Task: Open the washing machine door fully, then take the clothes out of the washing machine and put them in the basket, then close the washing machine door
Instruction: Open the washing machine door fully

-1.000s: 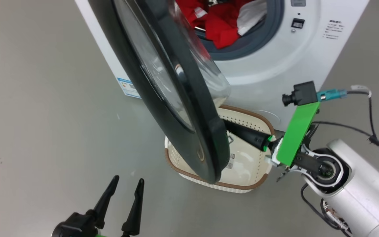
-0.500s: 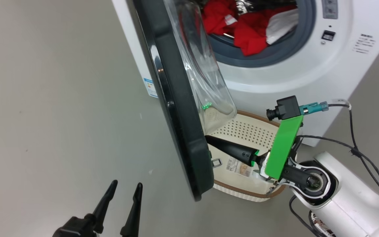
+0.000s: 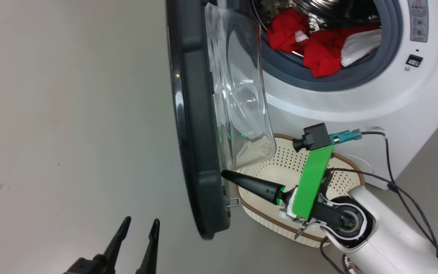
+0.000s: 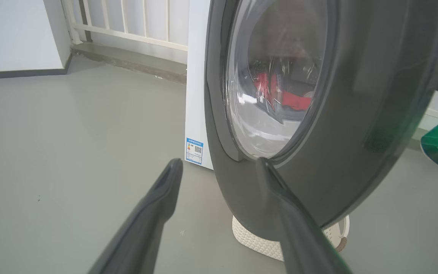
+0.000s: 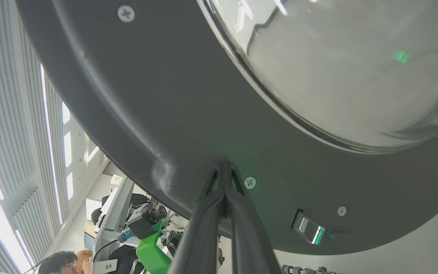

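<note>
Right now the door [image 3: 196, 152] of the washing machine [image 3: 337, 110] stands swung out, edge-on in the head view. Its black rim runs from the top of that view down to just above the floor [image 3: 70, 114]. To its left lies a wide stretch of bare grey floor. To its right the room is tight, taken up by the door's glass bowl [image 3: 242, 95], the basket [image 3: 276, 171] and the right arm.

The right gripper [image 3: 224, 175] is closed tight and holds nothing, its joined tips pressed on the inner face of the rim near the bottom edge. The left gripper [image 3: 141, 221] hangs low, its fingers spread wide and empty, near the door's outer face but apart from it.

The basket sits on the floor just in front of the machine, its near side covered by the right arm. The clothes [image 3: 321, 49], red with a white piece, lie in the drum mouth, and one fold lies over the grey gasket [image 3: 299, 82]. The drum's top is cut off. Through the door glass in the left wrist view the clothes are a red blur.

A blue sticker [image 4: 194, 151] marks the machine's side. A white railing [image 4: 127, 23] lines the far wall.
</note>
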Robot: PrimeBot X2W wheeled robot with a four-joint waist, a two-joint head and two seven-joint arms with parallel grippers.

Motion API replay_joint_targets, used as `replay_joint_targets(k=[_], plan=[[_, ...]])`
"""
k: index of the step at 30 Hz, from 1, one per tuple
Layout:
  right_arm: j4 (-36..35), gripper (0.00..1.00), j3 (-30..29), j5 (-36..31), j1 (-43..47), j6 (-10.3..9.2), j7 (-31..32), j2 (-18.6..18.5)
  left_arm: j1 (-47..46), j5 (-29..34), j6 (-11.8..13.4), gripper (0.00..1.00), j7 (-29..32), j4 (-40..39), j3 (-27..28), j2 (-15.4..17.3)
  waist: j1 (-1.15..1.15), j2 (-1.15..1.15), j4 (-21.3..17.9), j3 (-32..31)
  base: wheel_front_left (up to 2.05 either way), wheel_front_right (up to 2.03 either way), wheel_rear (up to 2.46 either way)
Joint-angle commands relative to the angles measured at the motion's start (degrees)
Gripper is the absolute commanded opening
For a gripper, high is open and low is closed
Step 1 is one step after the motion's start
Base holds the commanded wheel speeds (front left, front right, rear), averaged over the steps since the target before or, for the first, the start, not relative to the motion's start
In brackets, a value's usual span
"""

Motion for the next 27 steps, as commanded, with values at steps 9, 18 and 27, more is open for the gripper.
replay_joint_targets(k=[9,18,27], plan=[[0.26,0.00,1.01,-1.83,-1.30,0.40,1.05,4.89,0.35,-1.18,0.75,1.00,-0.70,-2.31,3.27,0.38,0.00,0.00,0.79,0.10,0.00,0.00,0.00],[1.39,0.00,1.75,-2.92,-2.15,0.40,0.94,6.90,0.83,-1.66,1.33,1.00,-0.70,-3.00,3.61,0.38,0.00,0.00,0.92,0.17,0.00,0.00,0.00],[1.83,0.00,1.30,-4.26,-1.34,0.40,-0.67,6.42,0.62,-1.27,1.20,1.00,-0.70,-2.65,3.86,0.38,0.00,0.00,0.66,-0.48,0.00,0.00,0.00]])
